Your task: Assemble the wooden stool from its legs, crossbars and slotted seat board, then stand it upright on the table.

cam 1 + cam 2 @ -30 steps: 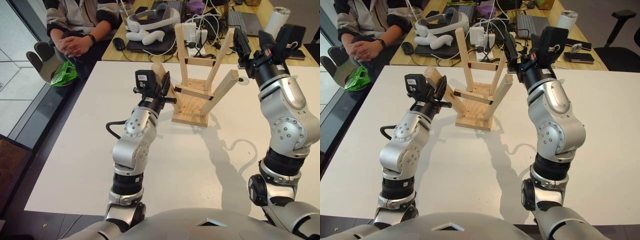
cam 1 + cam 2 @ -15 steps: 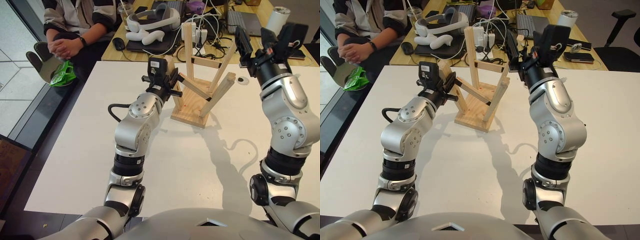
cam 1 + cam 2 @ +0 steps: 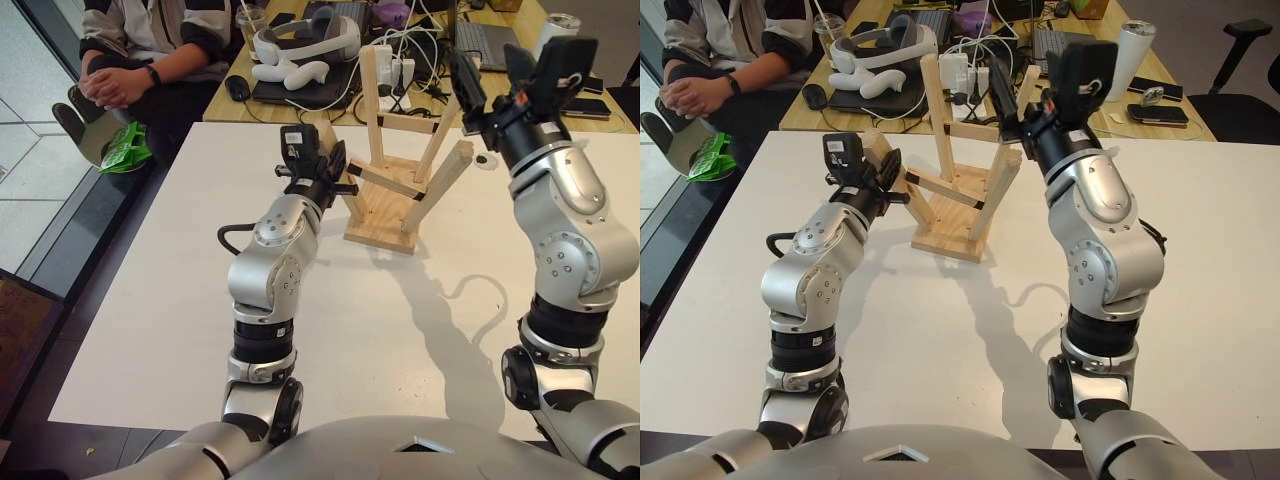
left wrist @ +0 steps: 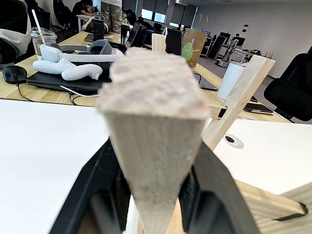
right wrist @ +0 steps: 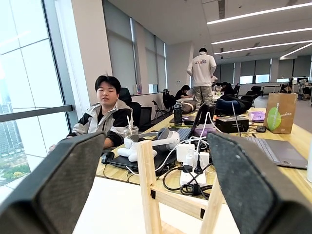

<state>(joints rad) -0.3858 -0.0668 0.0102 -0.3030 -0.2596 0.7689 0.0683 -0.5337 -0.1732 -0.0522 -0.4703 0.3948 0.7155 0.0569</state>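
Observation:
The wooden stool (image 3: pixel 381 226) rests upside down on the white table (image 3: pixel 180 320), seat board down and its legs pointing up, joined by crossbars (image 3: pixel 404 123). My left gripper (image 3: pixel 320 172) is shut on the top of the near left leg (image 4: pixel 151 92), whose sawn end sits between the black fingers (image 4: pixel 100 185). My right gripper (image 3: pixel 492 88) hangs open above the stool's far right side, close to the far right leg (image 3: pixel 437 128) and holding nothing. In the right wrist view the two far legs (image 5: pixel 148 195) and their crossbar stand between its spread pads (image 5: pixel 58 190).
A wooden desk (image 3: pixel 225 105) abuts the table's far edge, carrying a headset (image 3: pixel 305 40), controllers, cables, a power strip and laptops. A small round cap (image 3: pixel 487 160) lies on the table right of the stool. Bare tabletop stretches in front of the stool.
The left gripper lifted the leg and tipped the stool, then came back down a little, so the seat board sits flatter. The right gripper shifted left toward the far legs.

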